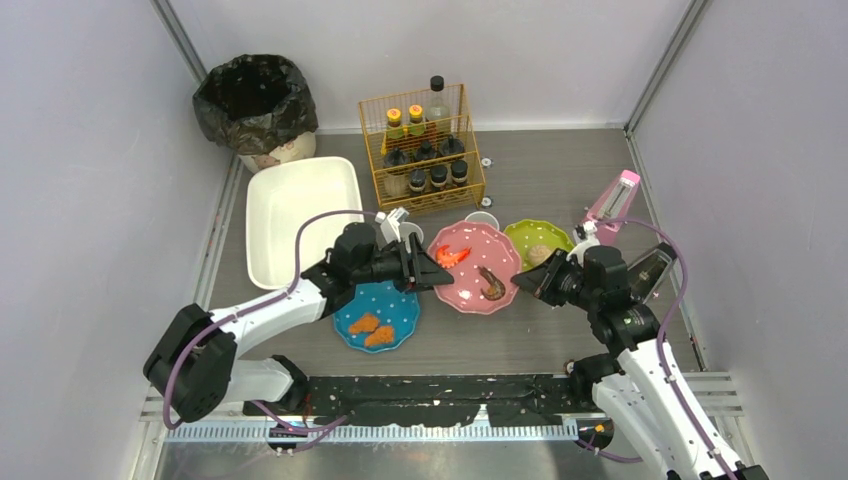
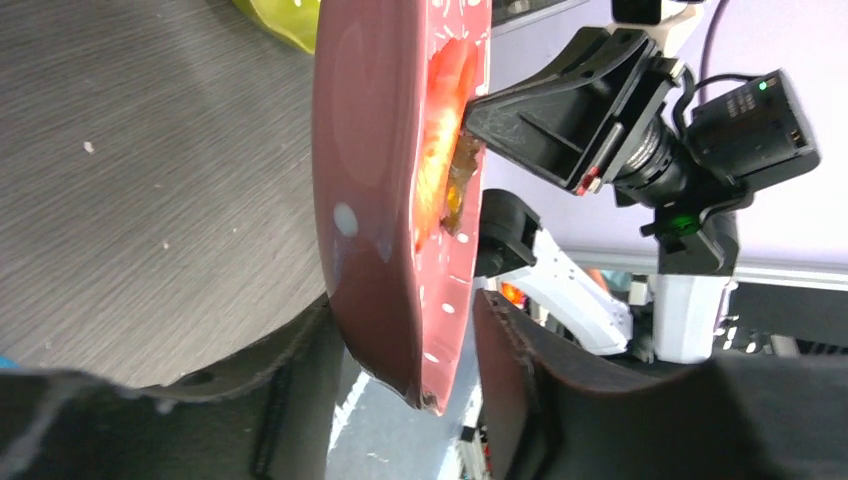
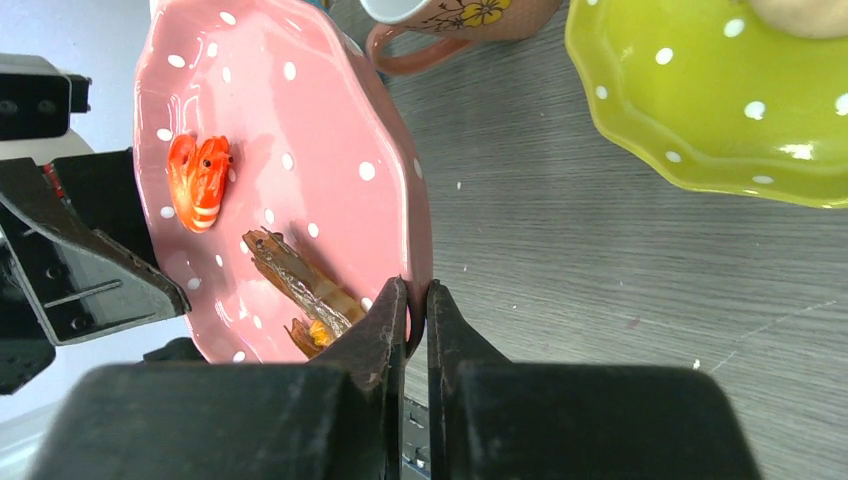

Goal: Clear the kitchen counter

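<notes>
A pink dotted plate (image 1: 478,262) is held up over the middle of the grey kitchen counter (image 1: 560,180). It carries a red shrimp (image 1: 450,256) and a brown shrimp (image 1: 492,283). My right gripper (image 1: 525,283) is shut on the plate's right rim, as the right wrist view shows (image 3: 418,300). My left gripper (image 1: 425,268) is open, with its jaws on either side of the plate's left rim (image 2: 410,375) and gaps on both sides. The plate (image 3: 300,120) and both shrimps (image 3: 198,180) (image 3: 300,285) show in the right wrist view.
A green dotted plate (image 1: 535,240) with food lies right of the pink one, and a mug (image 1: 482,218) stands behind it. A blue plate (image 1: 378,315) with fried pieces lies under the left arm. A white tub (image 1: 300,215), a lined bin (image 1: 255,100) and a wire bottle basket (image 1: 422,150) stand at the back.
</notes>
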`<state>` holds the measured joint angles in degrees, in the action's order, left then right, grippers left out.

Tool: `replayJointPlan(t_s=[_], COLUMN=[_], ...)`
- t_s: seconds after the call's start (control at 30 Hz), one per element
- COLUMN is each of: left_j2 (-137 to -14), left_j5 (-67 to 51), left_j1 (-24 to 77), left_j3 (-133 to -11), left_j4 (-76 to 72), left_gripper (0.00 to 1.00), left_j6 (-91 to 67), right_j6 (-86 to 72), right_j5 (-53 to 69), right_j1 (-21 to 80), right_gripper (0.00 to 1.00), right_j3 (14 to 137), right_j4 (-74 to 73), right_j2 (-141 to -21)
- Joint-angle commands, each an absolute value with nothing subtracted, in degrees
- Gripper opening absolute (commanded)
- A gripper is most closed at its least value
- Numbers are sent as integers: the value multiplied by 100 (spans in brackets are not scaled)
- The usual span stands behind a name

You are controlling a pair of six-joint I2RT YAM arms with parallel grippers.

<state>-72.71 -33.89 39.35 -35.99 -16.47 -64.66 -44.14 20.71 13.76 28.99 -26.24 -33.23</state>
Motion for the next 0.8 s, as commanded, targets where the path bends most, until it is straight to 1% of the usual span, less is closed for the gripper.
replayJointPlan(t_s=[0.0,0.13,0.23,0.53,0.6,0.67,0.77], left_j2=[-7153,-7149,-7184,-7424,-7493,-7547,-7542], left_j5=[-3138,-2917,-2751,-2245,-2176,-2112,-1959], left_j1=[3987,4053,4131,4267,4300,4344,4344], left_j3=[-3427,-3436,-3464,-3587,-3686,-3772,-3763], left_j4=[-2543,-2627,-2705,-2898,-2907,-2933,-3225], left_gripper=[47,40,36,34,30,22,2], left_j6=[-6860,-6932,-6984,-7269,-7277,-7290,-7383], right_j6=[-4907,-4888,-4963,-5008,-5005,-4987,-4934], right_j5=[2006,1839,1776,1714,1700,1701,1743], right_j1=[1365,1362,1363,1363,1362,1362,1363], right_gripper=[5,5,5,5,5,5,5], right_j3=[3514,3662,3707,3851,3894,3939,4031], right_j4=[-2149,-2319,-2335,-2358,-2349,-2348,-2302], right_j2=[-3107,-3069,-3063,-3151,-3183,-3240,-3342])
